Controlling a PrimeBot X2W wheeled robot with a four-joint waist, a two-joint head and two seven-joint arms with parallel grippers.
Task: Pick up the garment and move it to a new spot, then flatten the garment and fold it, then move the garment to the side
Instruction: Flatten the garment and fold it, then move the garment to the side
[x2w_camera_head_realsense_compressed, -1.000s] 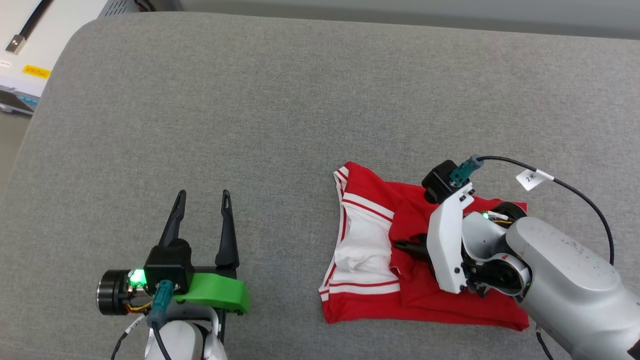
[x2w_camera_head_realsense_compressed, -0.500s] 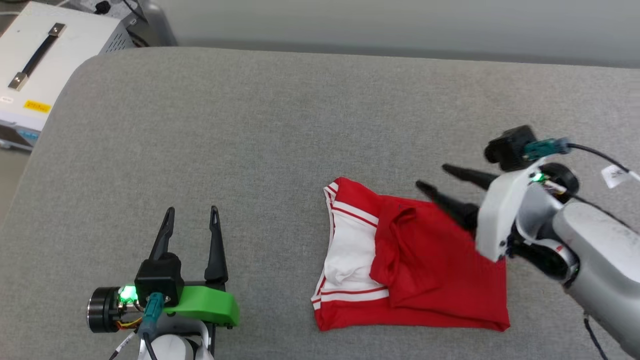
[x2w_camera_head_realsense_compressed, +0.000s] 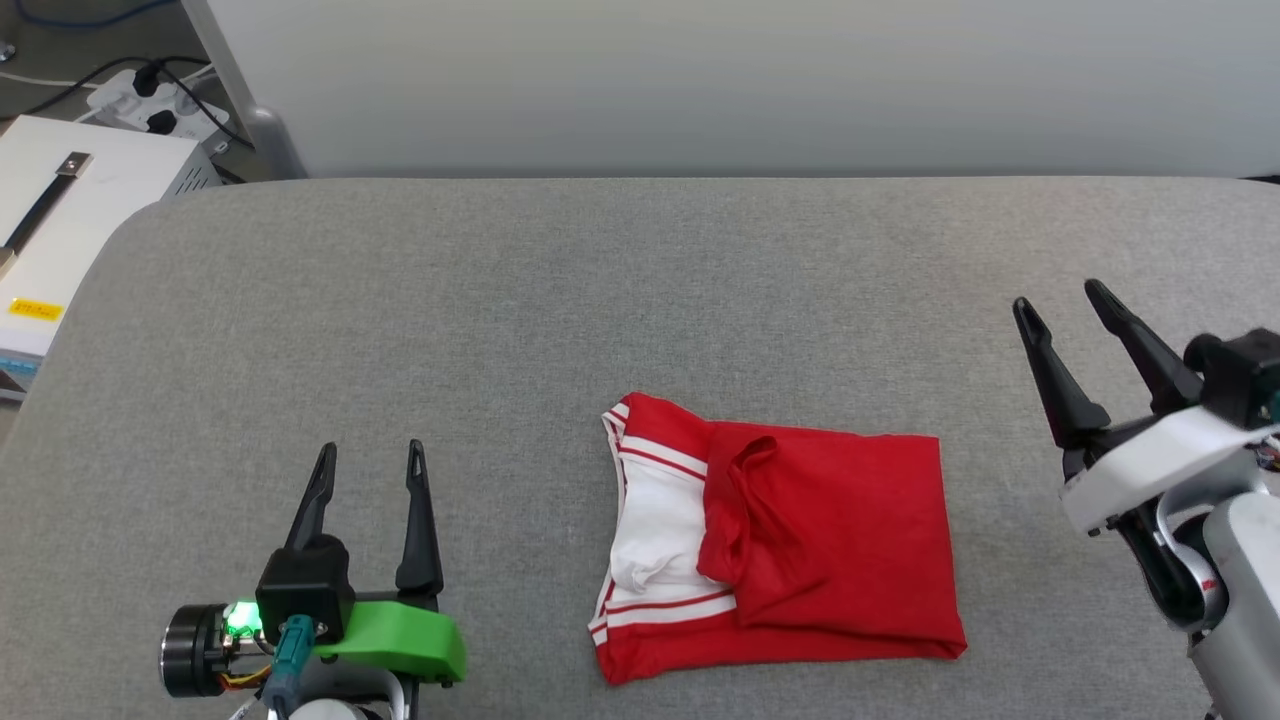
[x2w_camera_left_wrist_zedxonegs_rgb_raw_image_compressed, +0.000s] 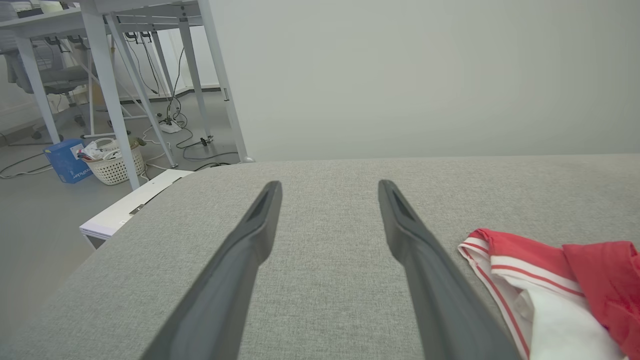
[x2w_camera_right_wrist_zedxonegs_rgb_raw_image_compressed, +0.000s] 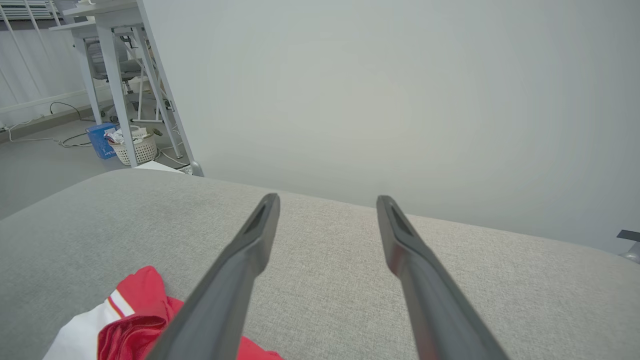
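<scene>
The garment (x2w_camera_head_realsense_compressed: 800, 545) lies folded into a red rectangle on the grey table (x2w_camera_head_realsense_compressed: 600, 320), a white sleeve with striped trim showing at its left end. Its sleeve end appears at the right edge of the left wrist view (x2w_camera_left_wrist_zedxonegs_rgb_raw_image_compressed: 545, 280) and its corner at the bottom left of the right wrist view (x2w_camera_right_wrist_zedxonegs_rgb_raw_image_compressed: 130, 315). My left gripper (x2w_camera_head_realsense_compressed: 367, 455) rests open at the lower left, well left of the garment, nothing between its fingers. To the garment's right, my right gripper (x2w_camera_head_realsense_compressed: 1058, 298) stands open and empty, raised clear of the cloth.
A white box (x2w_camera_head_realsense_compressed: 70, 220) with a black handle stands off the table's left edge, cables and a power strip (x2w_camera_head_realsense_compressed: 140, 100) behind it. A pale wall (x2w_camera_head_realsense_compressed: 700, 80) runs along the table's far side. White table legs (x2w_camera_left_wrist_zedxonegs_rgb_raw_image_compressed: 115, 85) and a basket (x2w_camera_left_wrist_zedxonegs_rgb_raw_image_compressed: 112, 162) stand on the floor beyond.
My right gripper let go of the garment, opened, and drew back to the right, off the cloth. The head camera tilted up, so the whole picture shifted. The left gripper stayed put.
</scene>
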